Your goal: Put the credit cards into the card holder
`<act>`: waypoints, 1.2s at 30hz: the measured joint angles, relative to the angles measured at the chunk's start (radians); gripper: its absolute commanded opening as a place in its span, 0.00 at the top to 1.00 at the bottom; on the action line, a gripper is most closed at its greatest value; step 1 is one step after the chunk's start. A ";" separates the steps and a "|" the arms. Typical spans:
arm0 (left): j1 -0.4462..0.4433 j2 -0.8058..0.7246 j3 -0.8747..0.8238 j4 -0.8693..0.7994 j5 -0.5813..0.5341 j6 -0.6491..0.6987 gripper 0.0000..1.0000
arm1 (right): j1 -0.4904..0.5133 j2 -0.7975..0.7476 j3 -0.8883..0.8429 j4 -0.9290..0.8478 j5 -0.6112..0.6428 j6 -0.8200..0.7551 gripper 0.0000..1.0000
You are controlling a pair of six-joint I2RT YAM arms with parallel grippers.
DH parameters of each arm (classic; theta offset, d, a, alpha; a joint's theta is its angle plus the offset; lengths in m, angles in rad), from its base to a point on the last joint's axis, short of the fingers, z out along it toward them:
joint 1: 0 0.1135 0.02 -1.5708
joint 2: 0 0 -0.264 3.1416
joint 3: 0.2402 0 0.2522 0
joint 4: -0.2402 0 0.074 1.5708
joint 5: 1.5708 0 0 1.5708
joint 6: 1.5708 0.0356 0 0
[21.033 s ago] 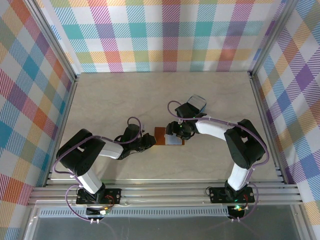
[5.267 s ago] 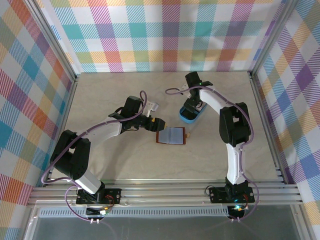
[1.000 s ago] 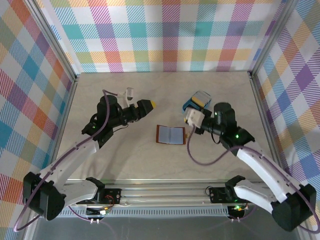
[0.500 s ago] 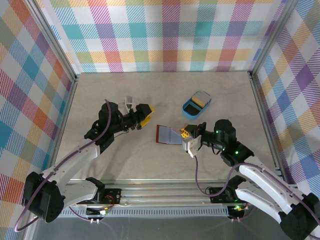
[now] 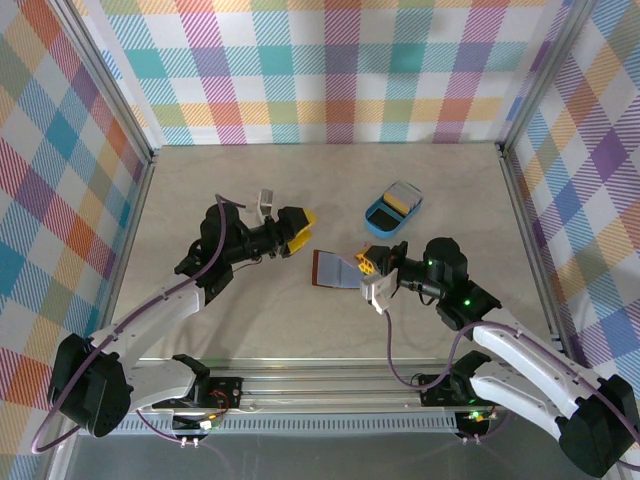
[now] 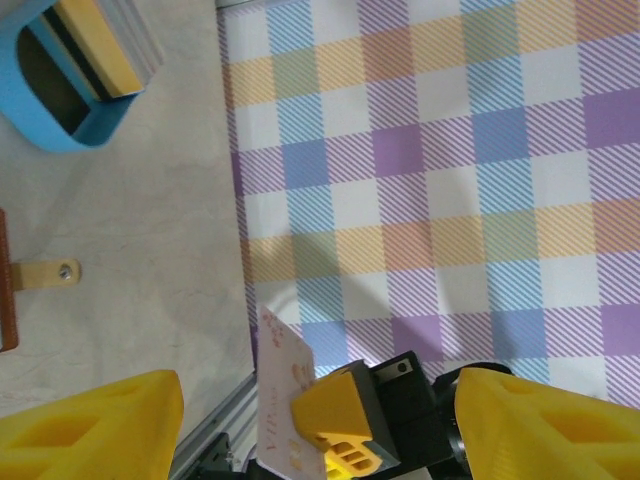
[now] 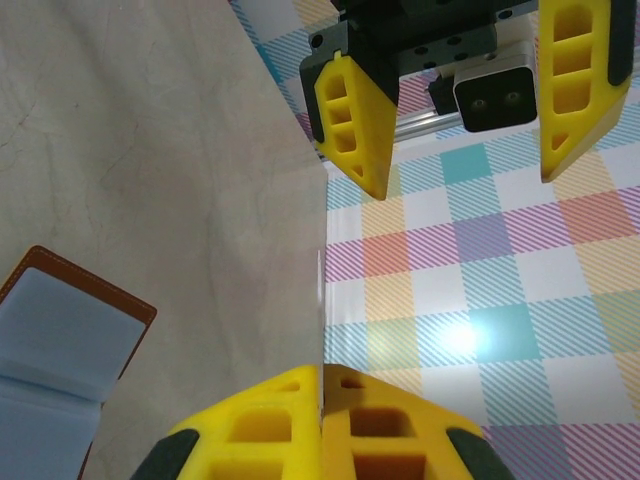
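We have the right gripper (image 5: 370, 270) hanging at the right edge of the small brown leather folding wallet (image 5: 335, 270), its yellow fingers pressed together on a thin whitish plastic card (image 6: 285, 400) (edge-on to its own wrist camera, just a pale line). The card is up in the air and tilted; whether it touches the wallet we cannot tell. The wallet lies open and flat on the beige tabletop (image 5: 250, 190), pale grey-blue lining up, with its snap tab (image 6: 40, 272) sticking out from the right edge. Just left of the wallet the left gripper (image 5: 296, 230) hovers, yellow fingers spread wide and holding nothing. Beyond the wallet's right end, apart from it, sits the blue rounded plastic tray (image 6: 62, 140) with a stack of cards (image 6: 100, 45) leaning inside.
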 measured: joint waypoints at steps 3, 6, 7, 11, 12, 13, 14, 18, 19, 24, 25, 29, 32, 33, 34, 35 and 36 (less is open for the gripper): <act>-0.008 0.010 -0.010 0.077 0.013 -0.024 0.31 | 0.000 0.000 0.000 0.010 0.000 0.000 1.00; -0.019 0.046 -0.013 0.150 0.028 -0.053 0.35 | 0.002 0.000 0.000 0.027 0.005 0.001 1.00; -0.022 0.059 -0.013 0.167 0.033 -0.062 0.35 | 0.005 0.001 0.000 0.031 0.007 0.000 1.00; -0.042 0.109 -0.013 0.199 0.058 -0.076 0.37 | 0.018 0.014 -0.002 0.057 0.017 0.000 1.00; -0.047 0.118 -0.012 0.200 0.064 -0.076 0.37 | 0.021 0.018 -0.004 0.067 0.022 -0.001 1.00; -0.050 0.128 -0.012 0.200 0.073 -0.077 0.37 | 0.024 0.023 -0.008 0.081 0.028 -0.004 1.00; -0.053 0.137 -0.012 0.199 0.080 -0.077 0.37 | 0.027 0.028 -0.012 0.090 0.034 -0.006 1.00; -0.063 0.149 -0.012 0.196 0.089 -0.084 0.40 | 0.027 0.050 -0.013 0.118 0.045 -0.030 1.00; -0.065 0.149 -0.012 0.196 0.092 -0.088 0.41 | 0.027 0.055 -0.013 0.125 0.046 -0.034 1.00; -0.081 0.149 -0.012 0.191 0.105 -0.096 0.45 | 0.040 0.082 -0.013 0.174 0.064 -0.066 1.00; -0.083 0.149 -0.012 0.189 0.105 -0.098 0.46 | 0.041 0.087 -0.013 0.182 0.066 -0.072 1.00; -0.086 0.149 -0.012 0.187 0.111 -0.099 0.52 | 0.050 0.106 -0.013 0.208 0.079 -0.090 1.00; -0.087 0.150 -0.012 0.178 0.116 -0.099 0.61 | 0.058 0.121 -0.013 0.224 0.089 -0.105 1.00; -0.087 0.151 -0.012 0.175 0.120 -0.099 0.66 | 0.060 0.127 -0.013 0.235 0.091 -0.108 1.00; -0.087 0.152 -0.012 0.174 0.121 -0.103 0.70 | 0.062 0.131 -0.013 0.244 0.092 -0.109 1.00; -0.087 0.154 -0.012 0.173 0.123 -0.106 0.76 | 0.064 0.137 -0.013 0.258 0.096 -0.111 1.00; -0.087 0.155 -0.012 0.173 0.123 -0.108 0.82 | 0.066 0.143 -0.013 0.269 0.098 -0.113 1.00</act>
